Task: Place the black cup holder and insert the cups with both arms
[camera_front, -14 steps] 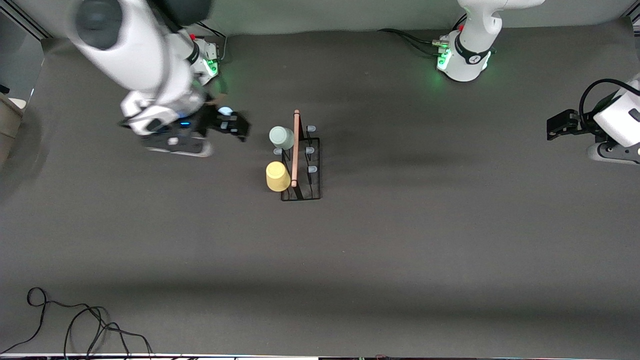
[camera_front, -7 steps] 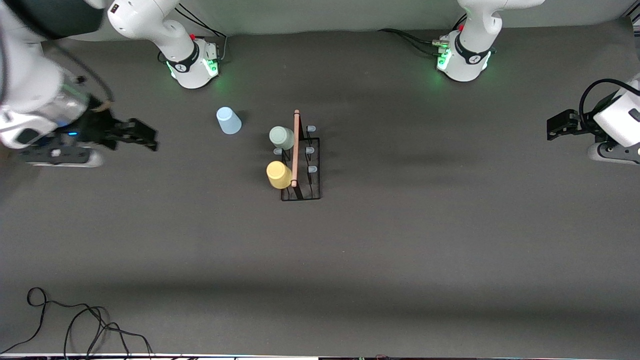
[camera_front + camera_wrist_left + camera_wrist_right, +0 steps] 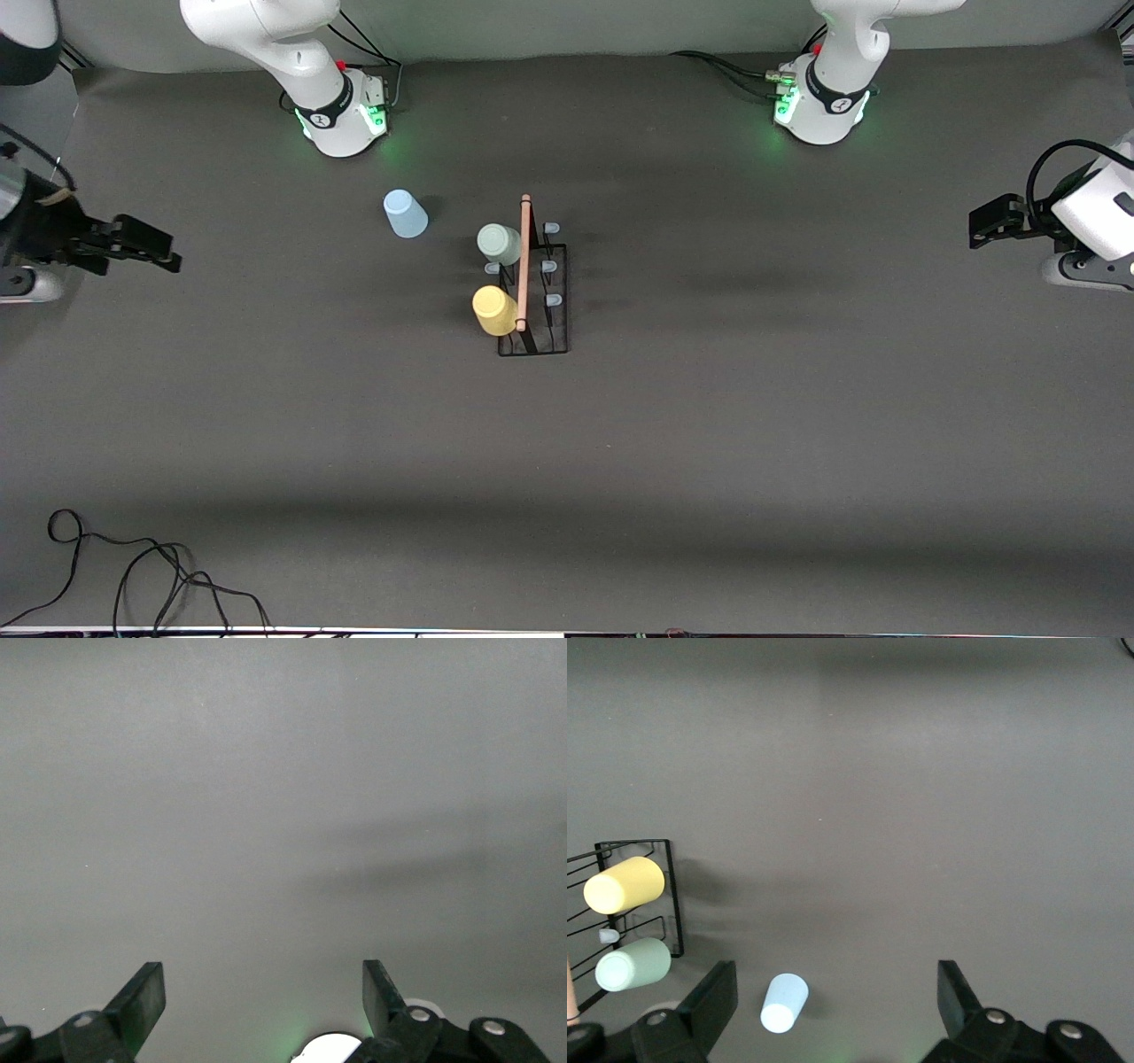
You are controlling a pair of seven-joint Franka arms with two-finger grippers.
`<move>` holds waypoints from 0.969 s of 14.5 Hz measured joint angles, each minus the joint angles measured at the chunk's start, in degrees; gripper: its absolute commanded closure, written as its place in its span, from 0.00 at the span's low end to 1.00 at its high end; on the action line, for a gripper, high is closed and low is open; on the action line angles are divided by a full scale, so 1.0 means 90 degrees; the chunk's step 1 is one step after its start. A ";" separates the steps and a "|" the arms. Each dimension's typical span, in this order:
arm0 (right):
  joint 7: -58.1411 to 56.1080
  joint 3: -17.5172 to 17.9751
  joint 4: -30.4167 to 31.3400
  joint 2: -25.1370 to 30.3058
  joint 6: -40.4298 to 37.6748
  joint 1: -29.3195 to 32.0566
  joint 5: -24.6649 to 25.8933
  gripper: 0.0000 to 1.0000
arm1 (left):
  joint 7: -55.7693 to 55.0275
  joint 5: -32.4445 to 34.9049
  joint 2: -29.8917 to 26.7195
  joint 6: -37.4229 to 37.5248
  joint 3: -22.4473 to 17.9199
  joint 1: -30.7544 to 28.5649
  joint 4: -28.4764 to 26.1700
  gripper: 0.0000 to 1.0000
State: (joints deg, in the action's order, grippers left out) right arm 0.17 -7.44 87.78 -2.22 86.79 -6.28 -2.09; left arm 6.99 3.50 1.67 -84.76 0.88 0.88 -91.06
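Observation:
The black cup holder (image 3: 542, 306) with its wooden rod stands mid-table. A sage green cup (image 3: 499, 244) and a yellow cup (image 3: 493, 310) hang on its pegs on the side toward the right arm's end. The pale blue cup (image 3: 405, 213) rests on the table apart from the holder, toward the right arm's base. My right gripper (image 3: 164, 252) is open and empty over the right arm's end of the table; its wrist view shows the blue cup (image 3: 784, 1002), green cup (image 3: 633, 964), yellow cup (image 3: 624, 885) and holder (image 3: 666, 895). My left gripper (image 3: 979, 229) waits open over the left arm's end.
The two arm bases (image 3: 341, 115) (image 3: 824, 106) glow green along the table's edge farthest from the front camera. A loose black cable (image 3: 133, 567) curls near the front edge at the right arm's end. The left wrist view shows only grey table (image 3: 283, 815).
My right arm has swung away from beside the holder out to its end of the table, uncovering the blue cup. The left arm and the cups on the pegs have not moved.

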 measured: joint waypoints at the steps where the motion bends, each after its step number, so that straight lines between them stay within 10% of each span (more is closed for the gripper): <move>1: -0.0071 0.0229 0.0000 0.0005 0.0015 0.0308 0.0034 0.00 | 0.0000 0.0000 0.0000 0.0000 0.0000 0.0000 0.0000 0.01; 14: -0.0100 0.0435 0.0081 -0.0001 0.0321 0.0476 0.0300 0.00 | 0.0000 0.0000 0.0000 0.0000 0.0000 0.0000 0.0000 0.00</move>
State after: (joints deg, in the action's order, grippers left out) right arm -0.73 -3.52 88.50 -2.24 89.69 -1.99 0.61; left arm 6.99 3.50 1.67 -84.76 0.88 0.88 -91.06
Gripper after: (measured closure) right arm 0.000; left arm 0.000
